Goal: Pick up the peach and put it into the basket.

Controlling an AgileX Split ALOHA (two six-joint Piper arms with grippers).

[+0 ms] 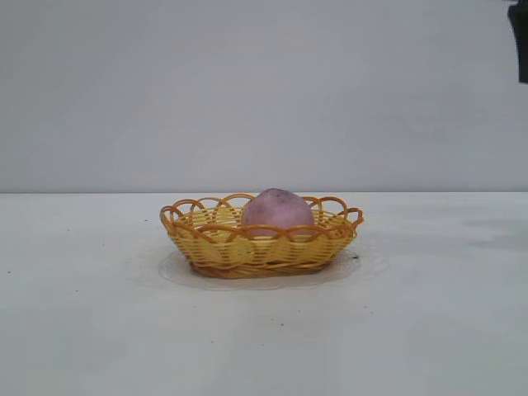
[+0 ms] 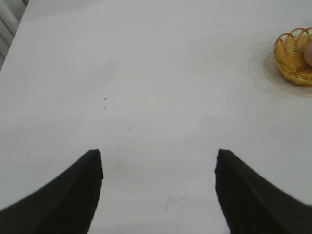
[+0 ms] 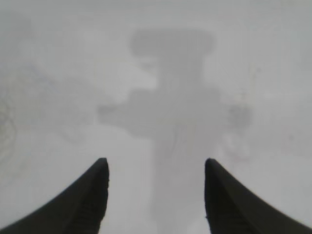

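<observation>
The dusty pink-purple peach (image 1: 277,209) lies inside the yellow-orange wicker basket (image 1: 223,244) at the middle of the white table. In the left wrist view the basket (image 2: 290,59) shows far off at the frame's edge, with a sliver of the peach (image 2: 309,53) in it. My left gripper (image 2: 158,155) is open over bare table, well away from the basket. My right gripper (image 3: 156,165) is open too, high above the table with its own shadow below and nothing between its fingers. Only a dark piece of the right arm (image 1: 520,37) shows in the exterior view.
The white table (image 1: 99,330) spreads flat on all sides of the basket. A plain grey wall (image 1: 247,91) stands behind it. The table's left edge (image 2: 12,36) shows in the left wrist view.
</observation>
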